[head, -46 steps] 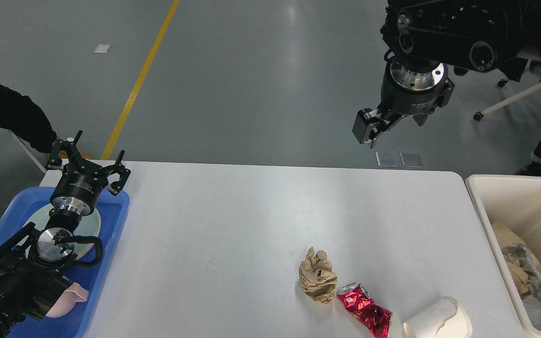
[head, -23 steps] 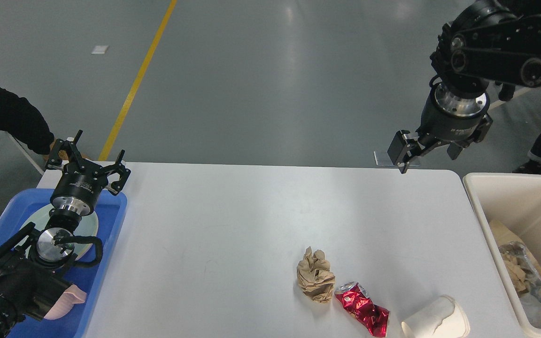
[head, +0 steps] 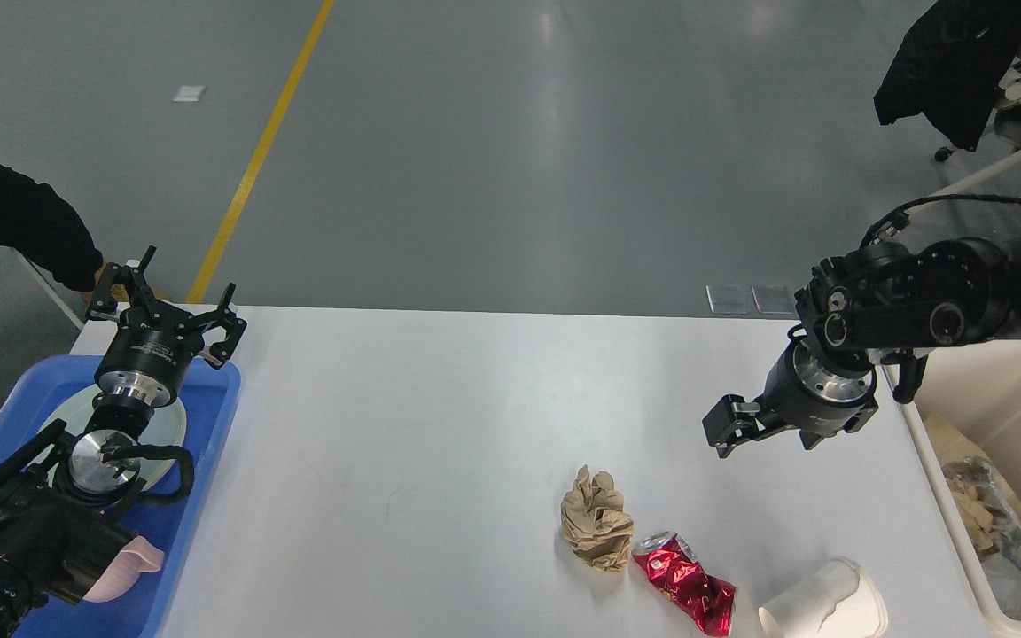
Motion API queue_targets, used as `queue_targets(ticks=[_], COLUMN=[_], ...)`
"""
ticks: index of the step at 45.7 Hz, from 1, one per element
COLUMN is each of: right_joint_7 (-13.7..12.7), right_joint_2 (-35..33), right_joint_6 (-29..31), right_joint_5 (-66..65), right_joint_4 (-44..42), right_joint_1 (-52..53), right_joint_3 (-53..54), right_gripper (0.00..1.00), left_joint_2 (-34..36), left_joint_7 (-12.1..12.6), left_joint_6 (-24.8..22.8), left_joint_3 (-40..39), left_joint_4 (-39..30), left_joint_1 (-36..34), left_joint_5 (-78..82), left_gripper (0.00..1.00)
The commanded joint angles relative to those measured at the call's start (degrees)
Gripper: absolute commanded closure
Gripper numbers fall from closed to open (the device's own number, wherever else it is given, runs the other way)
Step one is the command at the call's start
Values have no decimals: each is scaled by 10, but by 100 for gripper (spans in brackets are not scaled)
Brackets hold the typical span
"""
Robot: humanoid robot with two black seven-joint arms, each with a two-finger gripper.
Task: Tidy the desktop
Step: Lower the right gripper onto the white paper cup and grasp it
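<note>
Right now the white counter (head: 440, 416) fills the mid and lower frame, w/ rounded far corners. Lower centre-right on it: a crumpled brown paper ball (head: 596, 530), just beside it a crushed red can (head: 686, 594), then a white paper cup (head: 825, 604) lying on its side near the bottom edge. Left gripper (head: 166, 301) sits at left of frame over the far end of a blue tray (head: 209, 461), jaws spread open, nothing in them. A pale plate (head: 169, 424) lies in the tray under the arm. Right gripper (head: 725, 430) hangs at right of frame above the counter, well apart from the trash, pointing left; its jaws are open and empty. Cream bin (head: 936, 496) at the right edge holds brown paper and clear plastic.
</note>
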Motion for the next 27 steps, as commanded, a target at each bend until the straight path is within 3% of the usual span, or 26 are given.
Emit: queue_targets(ticks=[1,14,27], right_joint_7=[0,-1,0], right_joint_2=[15,53,40], right_joint_6=[-51,-108,-16], right_joint_5=[1,7,7], right_joint_4=[12,13,40], right_joint_1=[-1,-16,-34], right_joint_3=[-2,-16,-19], right_gripper=[0,0,0], left_joint_2=[0,0,0], left_joint_7=[0,0,0], left_joint_6=[0,0,0], left_joint_3=[0,0,0], left_joint_4=[0,0,0], left_joint_1=[0,0,1], left_joint_5=[0,0,0], left_gripper=[4,4,4])
